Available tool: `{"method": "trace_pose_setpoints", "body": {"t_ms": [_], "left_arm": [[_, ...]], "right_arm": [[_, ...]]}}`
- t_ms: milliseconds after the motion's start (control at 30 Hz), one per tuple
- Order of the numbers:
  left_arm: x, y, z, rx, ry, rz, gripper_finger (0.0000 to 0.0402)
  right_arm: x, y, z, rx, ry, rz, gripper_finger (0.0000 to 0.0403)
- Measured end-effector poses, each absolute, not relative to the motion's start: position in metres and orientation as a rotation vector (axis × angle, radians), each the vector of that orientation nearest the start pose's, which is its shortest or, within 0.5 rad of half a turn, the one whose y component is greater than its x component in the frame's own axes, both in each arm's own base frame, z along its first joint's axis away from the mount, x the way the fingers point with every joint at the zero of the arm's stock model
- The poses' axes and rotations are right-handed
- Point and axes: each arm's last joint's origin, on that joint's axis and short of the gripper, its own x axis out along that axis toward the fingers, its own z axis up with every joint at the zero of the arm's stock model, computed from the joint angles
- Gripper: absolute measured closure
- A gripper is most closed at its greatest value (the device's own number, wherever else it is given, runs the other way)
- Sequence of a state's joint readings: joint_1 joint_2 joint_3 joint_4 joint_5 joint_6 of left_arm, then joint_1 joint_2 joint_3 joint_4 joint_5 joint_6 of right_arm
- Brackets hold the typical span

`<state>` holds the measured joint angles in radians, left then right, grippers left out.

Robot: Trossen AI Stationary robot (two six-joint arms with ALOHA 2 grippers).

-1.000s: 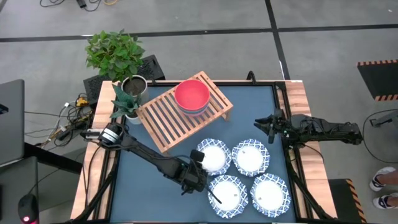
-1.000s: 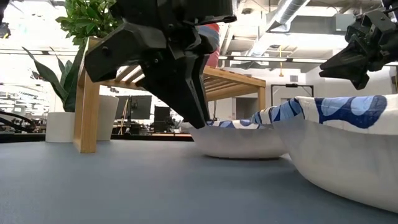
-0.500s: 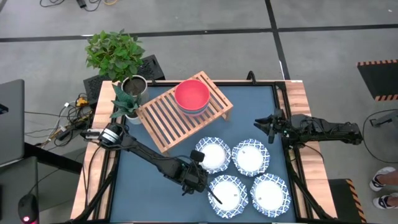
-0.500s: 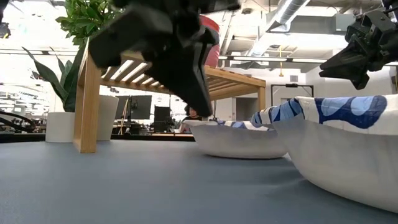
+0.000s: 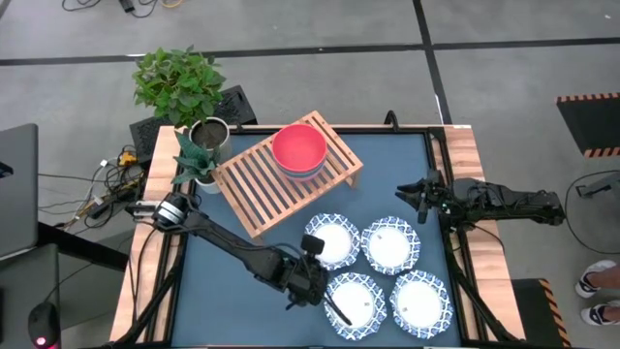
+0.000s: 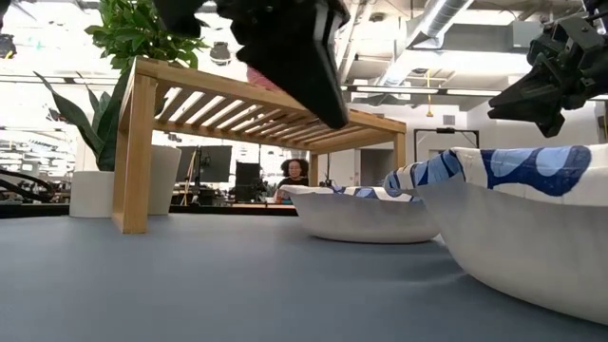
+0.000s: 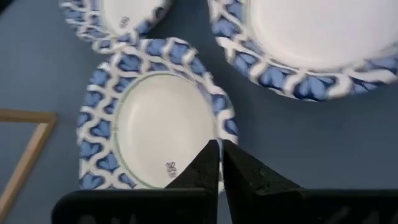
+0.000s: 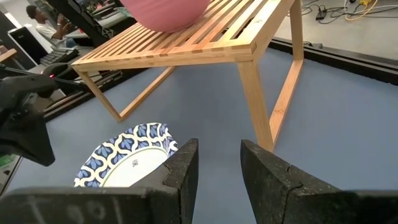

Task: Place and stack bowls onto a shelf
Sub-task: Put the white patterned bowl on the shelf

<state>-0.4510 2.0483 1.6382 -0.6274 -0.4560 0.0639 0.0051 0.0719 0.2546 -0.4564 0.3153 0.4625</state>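
Four white dishes with blue rims point(image 5: 375, 274) sit in a two-by-two cluster at the near right of the dark blue table point(image 5: 387, 174). Left gripper point(image 5: 312, 254) hovers at the near-left edge of the far-left dish point(image 7: 149, 127), fingers pinched nearly together, holding nothing. Right gripper point(image 5: 402, 194) waits at the right edge, fingers parted, empty. Farther back, wooden shelf point(image 5: 281, 174) carries a red bowl point(image 5: 298, 147) stacked on another bowl. White plant pot point(image 5: 207, 135) stands far left.
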Motion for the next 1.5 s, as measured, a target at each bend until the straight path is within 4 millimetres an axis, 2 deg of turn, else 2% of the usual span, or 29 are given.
{"method": "trace_pose_setpoints", "body": {"t_ms": [133, 500, 600, 700, 933, 1133, 1300, 1500], "left_arm": [[0.4, -0.174, 0.212, 0.5, 0.962, -0.05, 0.0356], [0.407, -0.158, 0.212, 0.446, 0.984, -0.069, 0.0202], [0.409, -0.156, 0.209, 0.444, 0.989, -0.06, 0.0179], [0.41, -0.154, 0.202, 0.452, 1.011, -0.045, 0.0174], [0.417, -0.154, 0.178, 0.488, 1.054, -0.023, 0.0175], [0.417, -0.152, 0.156, 0.534, 1.137, -0.027, 0.0198], [0.418, -0.152, 0.157, 0.517, 1.125, -0.011, 0.0256], [0.417, -0.154, 0.158, 0.496, 1.123, -0.003, 0.0364]], "right_arm": [[0.078, -0.009, 0.2, 0.412, 0.195, -0.365, 0.0259], [0.078, -0.009, 0.2, 0.412, 0.196, -0.365, 0.0259], [0.078, -0.009, 0.2, 0.412, 0.196, -0.365, 0.0259], [0.078, -0.009, 0.2, 0.412, 0.196, -0.365, 0.0259], [0.078, -0.008, 0.2, 0.411, 0.203, -0.364, 0.0259], [0.079, -0.008, 0.2, 0.412, 0.201, -0.365, 0.0259], [0.079, -0.008, 0.2, 0.411, 0.205, -0.365, 0.0259], [0.079, -0.009, 0.2, 0.411, 0.202, -0.366, 0.0259]]}}
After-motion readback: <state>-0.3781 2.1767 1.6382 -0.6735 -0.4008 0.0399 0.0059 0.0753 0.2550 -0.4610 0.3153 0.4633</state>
